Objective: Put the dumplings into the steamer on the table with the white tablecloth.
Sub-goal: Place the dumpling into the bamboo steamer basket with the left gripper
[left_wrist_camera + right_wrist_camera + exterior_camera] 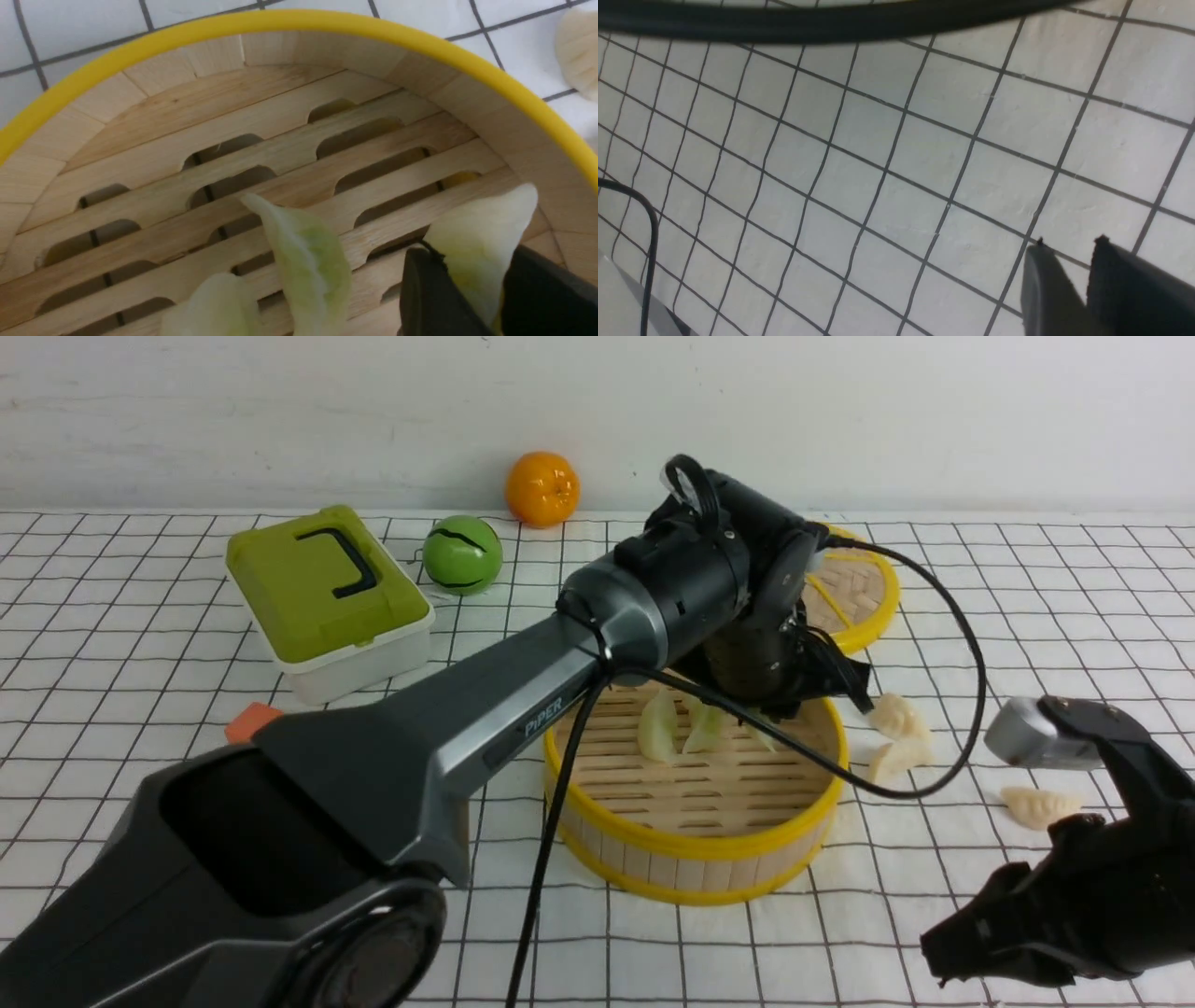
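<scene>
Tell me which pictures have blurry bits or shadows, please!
Left wrist view: the gripper's fingers look soft and dark, dim shade under the steamer's slats. Right wrist view: the black cable across the top is smeary, the cloth grayish. Front view: mostly crisp, the white tablecloth bright.

Bamboo steamer [700, 859], round, slatted, yellow-rimmed, upright on gridded white tablecloth [523, 933]. Green dumplings, pleated crescents: two [310, 266] on its slats; a third [486, 247] gripped by the left hand [467, 275] inside the rim. Cream dumplings: two [899, 758] close together beside the steamer, one [1041, 807] farther right, all on the cloth.
</scene>
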